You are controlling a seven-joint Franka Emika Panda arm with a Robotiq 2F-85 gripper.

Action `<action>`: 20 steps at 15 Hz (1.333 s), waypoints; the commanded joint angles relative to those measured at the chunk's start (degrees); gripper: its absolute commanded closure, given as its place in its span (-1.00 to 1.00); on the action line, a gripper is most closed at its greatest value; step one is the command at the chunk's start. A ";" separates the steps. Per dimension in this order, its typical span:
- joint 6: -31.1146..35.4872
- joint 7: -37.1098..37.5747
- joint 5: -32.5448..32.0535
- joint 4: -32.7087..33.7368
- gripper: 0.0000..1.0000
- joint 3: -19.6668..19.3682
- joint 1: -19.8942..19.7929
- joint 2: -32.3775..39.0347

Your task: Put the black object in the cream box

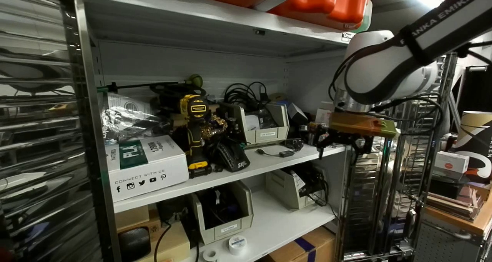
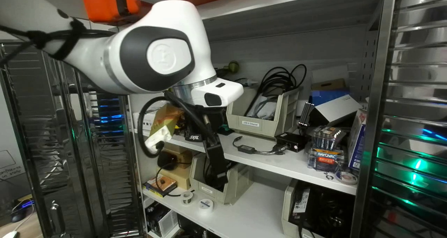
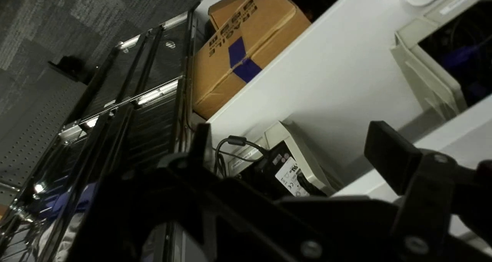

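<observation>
My gripper [image 1: 340, 151] hangs in front of the upper shelf's front edge. In the wrist view its fingers [image 3: 296, 150] stand wide apart with nothing between them. A small black box-shaped device [image 2: 291, 141] lies on the upper shelf, apart from my gripper; it also shows in an exterior view [image 1: 295, 143]. A cable with a black inline adapter [image 2: 246, 149] lies beside it. An open cream bin [image 2: 249, 123] full of black cables stands left of it, also seen in an exterior view [image 1: 268, 135]. I cannot tell which thing is the cream box.
A yellow-black drill [image 1: 195, 135] and a printed white carton [image 1: 148, 167] stand on the upper shelf. Battery packs [image 2: 324, 159] and a tilted white box [image 2: 337, 108] are at its right. Cream bins [image 1: 226, 229] stand on the lower shelf. Metal cabinet doors [image 1: 86, 139] flank the shelves.
</observation>
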 commanded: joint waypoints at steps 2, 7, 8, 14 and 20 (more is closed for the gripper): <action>-0.62 11.55 -0.22 15.19 -1.00 -1.20 2.18 11.85; -3.83 17.08 1.30 28.38 -1.00 -3.57 6.00 21.31; -4.72 17.85 1.51 30.68 -1.00 -4.08 6.72 23.06; -10.56 19.97 2.60 40.28 -1.00 -6.64 9.42 30.88; -15.14 20.36 3.67 45.95 -1.00 -8.05 10.43 35.28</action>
